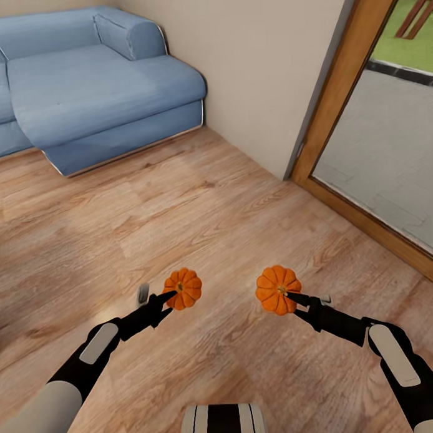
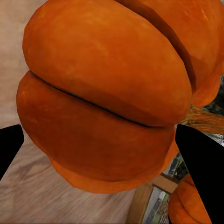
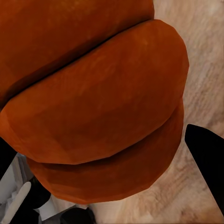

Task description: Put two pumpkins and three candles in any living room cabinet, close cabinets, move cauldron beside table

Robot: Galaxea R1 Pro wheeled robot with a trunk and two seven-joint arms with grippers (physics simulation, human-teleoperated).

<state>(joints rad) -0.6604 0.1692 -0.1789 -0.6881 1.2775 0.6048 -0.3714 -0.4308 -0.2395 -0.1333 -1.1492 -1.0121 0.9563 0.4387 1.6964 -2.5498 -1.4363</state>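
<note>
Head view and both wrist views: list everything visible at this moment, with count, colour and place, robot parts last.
pumpkins: 2, orange, held above the floor, one in the left gripper, one in the right gripper
sofa: 1, blue, far left against the wall
floor: 1, light wood planks, throughout
wall: 1, beige, behind the sofa
glass door: 1, wooden frame, right, paving and grass outside
left gripper: 1, black, shut on its pumpkin
right gripper: 1, black, shut on its pumpkin

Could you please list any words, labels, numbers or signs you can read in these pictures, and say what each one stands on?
None: no legible text anywhere.
The pumpkin in the left pincer, the pumpkin in the right pincer, the blue sofa and the wooden door frame are unmarked.
</note>
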